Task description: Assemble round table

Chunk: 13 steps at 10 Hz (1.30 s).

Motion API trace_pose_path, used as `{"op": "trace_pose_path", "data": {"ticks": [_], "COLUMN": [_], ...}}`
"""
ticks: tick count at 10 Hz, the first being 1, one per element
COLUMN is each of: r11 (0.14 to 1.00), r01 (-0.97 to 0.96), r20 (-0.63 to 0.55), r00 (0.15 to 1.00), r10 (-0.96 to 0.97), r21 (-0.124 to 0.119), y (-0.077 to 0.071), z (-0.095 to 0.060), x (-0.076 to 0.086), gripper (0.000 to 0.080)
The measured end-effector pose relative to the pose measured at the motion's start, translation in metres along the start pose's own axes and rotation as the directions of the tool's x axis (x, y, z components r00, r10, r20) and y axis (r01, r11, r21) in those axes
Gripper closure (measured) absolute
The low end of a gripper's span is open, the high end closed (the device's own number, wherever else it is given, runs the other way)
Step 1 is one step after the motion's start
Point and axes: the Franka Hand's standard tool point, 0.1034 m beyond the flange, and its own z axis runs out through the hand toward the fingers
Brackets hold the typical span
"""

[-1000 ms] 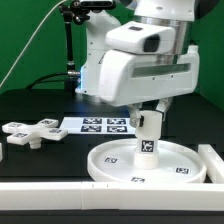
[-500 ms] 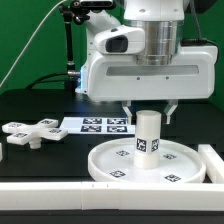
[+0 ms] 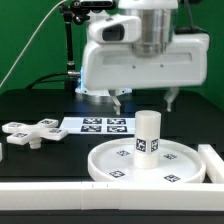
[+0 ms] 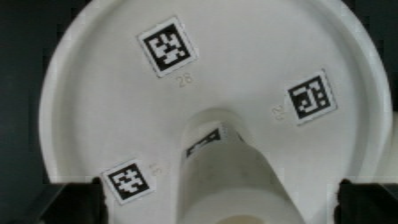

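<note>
A robot gripper (image 3: 147, 103) hangs directly above a short white post (image 3: 148, 135), its two fingers spread wide to either side and holding nothing. The post stands upright at the centre of a large rimmed white disc (image 3: 108, 166), probably in the disc's middle socket, though the seating at its foot cannot be made out. The wrist view looks straight down the post (image 4: 222, 182) onto the disc (image 4: 107, 90) and its square tags.

The disc lies near the front edge of the black worktop (image 3: 50, 155), towards the exterior view's right. It appears pushed towards a long white bar (image 3: 60, 192) along that edge, likely to brace it. The cross-shaped piece (image 3: 30, 131) waits apart near the exterior view's left edge, beside the flat marker board (image 3: 100, 125). A plain green backdrop (image 3: 30, 40) fills the room behind.
</note>
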Motion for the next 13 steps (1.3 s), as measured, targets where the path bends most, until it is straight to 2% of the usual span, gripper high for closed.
{"op": "trace_pose_path", "data": {"ticks": [1,2,3,7,8,9,10,11,12,13], "r11": [1.0,1.0,1.0,1.0,0.998,0.995,0.988,0.981,0.984,0.986], "r01": [0.021,0.016,0.01,0.015,0.063,0.096,0.151,0.189,0.177,0.165], "r20": [-0.008,-0.007,-0.006,-0.005,-0.014,-0.016,-0.014,-0.016,-0.007,-0.006], "r00": [1.0,1.0,1.0,1.0,0.998,0.995,0.988,0.982,0.984,0.986], "r10": [-0.021,-0.016,-0.01,-0.015,-0.063,-0.096,-0.152,-0.189,-0.177,-0.165], "r21": [-0.004,-0.007,-0.006,-0.007,-0.015,-0.021,-0.025,-0.031,-0.022,-0.021], "y": [0.02,0.033,0.029,0.029,0.033,0.041,0.055,0.079,0.099,0.108], "z": [-0.005,-0.004,-0.004,-0.003,0.003,0.009,0.013,0.021,0.025,0.026], "x": [-0.007,-0.011,-0.011,-0.011,-0.01,-0.018,-0.033,-0.052,-0.066,-0.071], "gripper": [0.0151,0.0151,0.0151,0.0151,0.0151,0.0151,0.0151,0.0151,0.0151,0.0151]}}
